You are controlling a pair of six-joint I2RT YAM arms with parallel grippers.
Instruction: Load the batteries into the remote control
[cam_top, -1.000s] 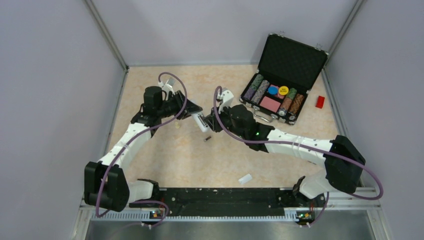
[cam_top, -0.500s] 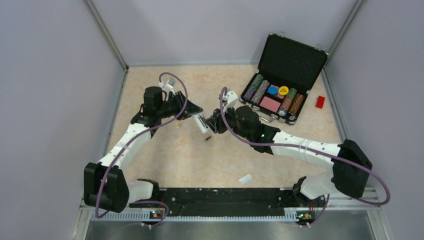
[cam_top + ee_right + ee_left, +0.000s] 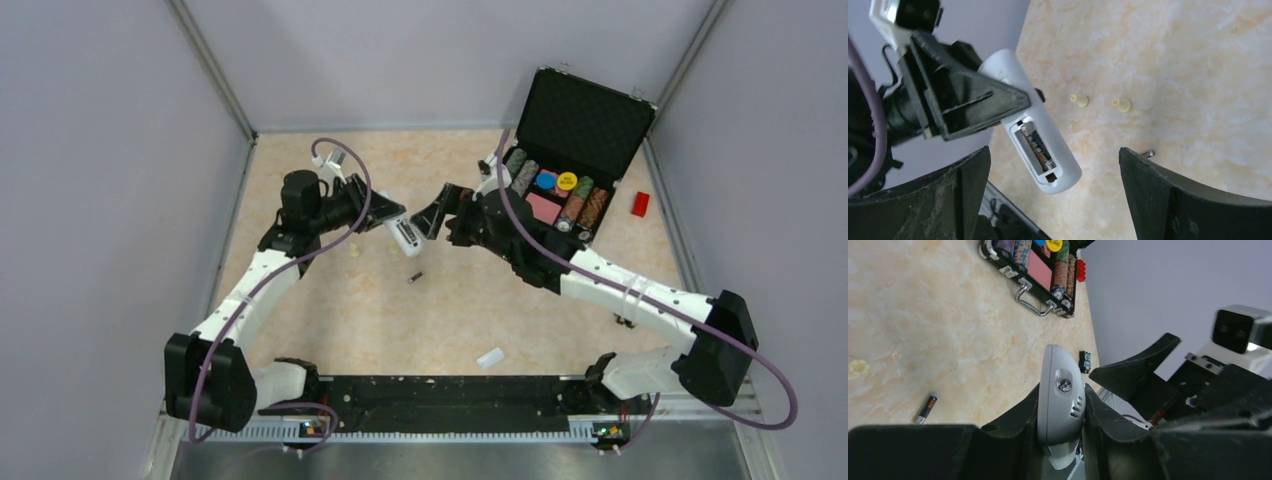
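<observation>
Pinched tight in the left gripper [image 3: 1060, 412], middle of the frame: the remote control [image 3: 1060, 365], back open. Tucked inside, one battery [image 3: 1037, 145]. Lying just below on the table [image 3: 450, 325], the other battery [image 3: 414, 277]. Just right of the remote control, the right gripper [image 3: 1053, 155], spread wide.

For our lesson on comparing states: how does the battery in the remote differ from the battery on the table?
The battery in the remote is already fitted; the battery on the table lies loose. The first is held up off the table, inside the remote gripped by the left hand; the second rests flat on it. Both are small dark cylinders.
</observation>
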